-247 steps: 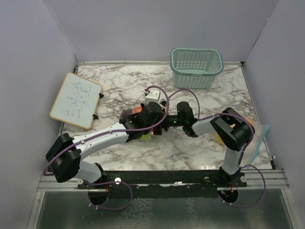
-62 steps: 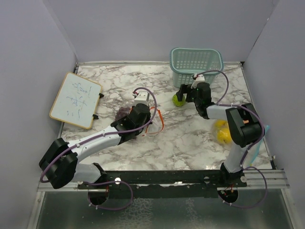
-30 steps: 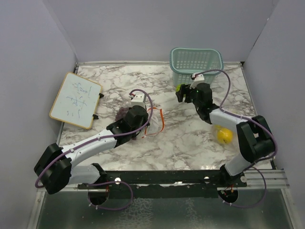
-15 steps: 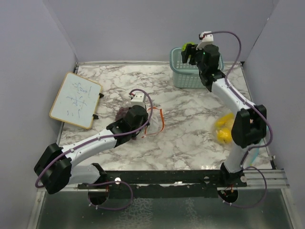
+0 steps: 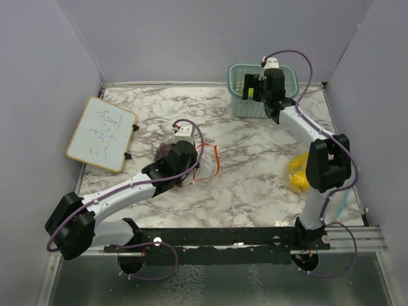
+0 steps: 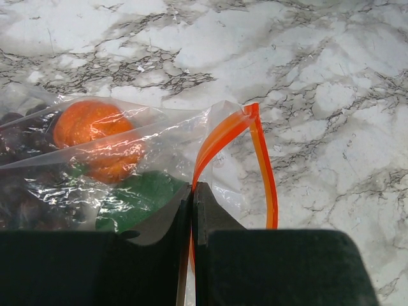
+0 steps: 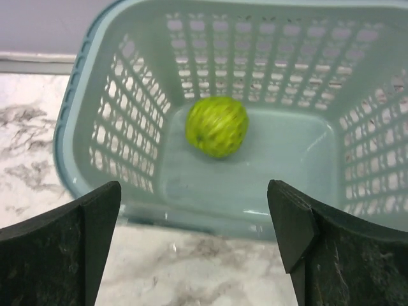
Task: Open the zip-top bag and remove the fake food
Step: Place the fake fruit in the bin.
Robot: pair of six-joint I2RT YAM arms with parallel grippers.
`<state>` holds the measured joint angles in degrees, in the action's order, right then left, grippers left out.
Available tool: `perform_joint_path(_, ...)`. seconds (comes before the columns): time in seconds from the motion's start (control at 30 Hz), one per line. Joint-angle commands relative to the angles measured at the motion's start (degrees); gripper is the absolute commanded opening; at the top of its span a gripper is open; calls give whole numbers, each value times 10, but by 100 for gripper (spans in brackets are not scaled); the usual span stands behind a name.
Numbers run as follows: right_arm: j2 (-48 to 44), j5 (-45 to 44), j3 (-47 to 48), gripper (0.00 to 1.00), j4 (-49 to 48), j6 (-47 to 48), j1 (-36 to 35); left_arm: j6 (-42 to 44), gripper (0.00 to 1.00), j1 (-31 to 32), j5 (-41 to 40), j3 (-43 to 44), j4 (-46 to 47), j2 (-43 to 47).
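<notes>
Look, right gripper [image 7: 194, 210] spread wide, round green plastic lime [image 7: 217, 125] lying in the teal mesh basket [image 7: 95, 127] just ahead; left gripper [image 6: 193, 191] pinching the clear orange-zippered bag [image 6: 166, 137], orange toy fruit [image 6: 95, 137] inside, beyond its tips

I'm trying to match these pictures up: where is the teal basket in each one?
Top external: the teal basket sits at the far edge, right of centre.
Left wrist: not in it.
Right wrist: it fills the upper frame, a lime inside.
Shared landmark: the marble tabletop.
</notes>
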<state>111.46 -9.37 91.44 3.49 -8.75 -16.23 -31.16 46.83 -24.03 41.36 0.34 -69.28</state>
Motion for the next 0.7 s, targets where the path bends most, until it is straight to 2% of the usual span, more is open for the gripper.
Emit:
perform_joint_path(0.0,-139,48,-125,95,-97,-15,-4,3,8,-4,-7,-5,6,0)
perform_joint_path(0.07,-196,94,-208,86,-137,-26,-8,4,8,-4,-3,-3,12,-5)
perform_joint_path(0.13,-248,128,-275,81,-161,-43,-16,3,8,-4,-2,-1,16,-9)
perform_joint_path(0.3,-337,186,-402,67,-189,-101,-51,-1,8,-4,7,1,25,-19)
perform_joint_path(0.5,-359,204,-505,62,-211,-157,-140,-13,8,-4,15,-15,44,-15)
perform_joint_path(0.67,-326,180,-547,58,-253,-190,-226,-10,8,-4,13,-28,53,1)
